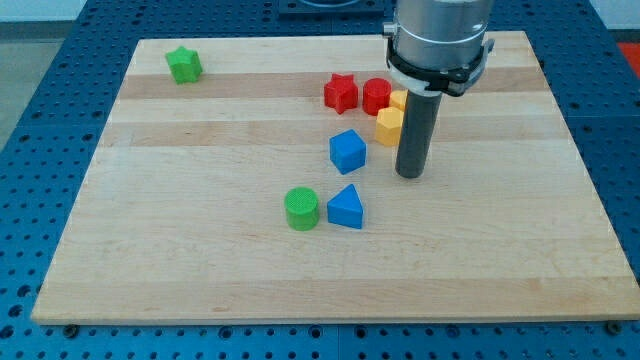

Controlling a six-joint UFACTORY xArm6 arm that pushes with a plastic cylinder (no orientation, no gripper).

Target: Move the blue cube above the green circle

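The blue cube (348,151) sits near the board's middle. The green circle (302,209), a short cylinder, lies below and to the left of it. My tip (410,175) rests on the board to the right of the blue cube and slightly lower, with a gap between them. A blue triangle (346,207) lies just right of the green circle, directly below the blue cube.
A red star (341,92) and a red block (377,96) sit above the blue cube. Two yellow blocks (390,122) stand beside the rod, partly hidden by it. A green star (184,65) lies at the top left. The wooden board (200,270) ends in a blue perforated table.
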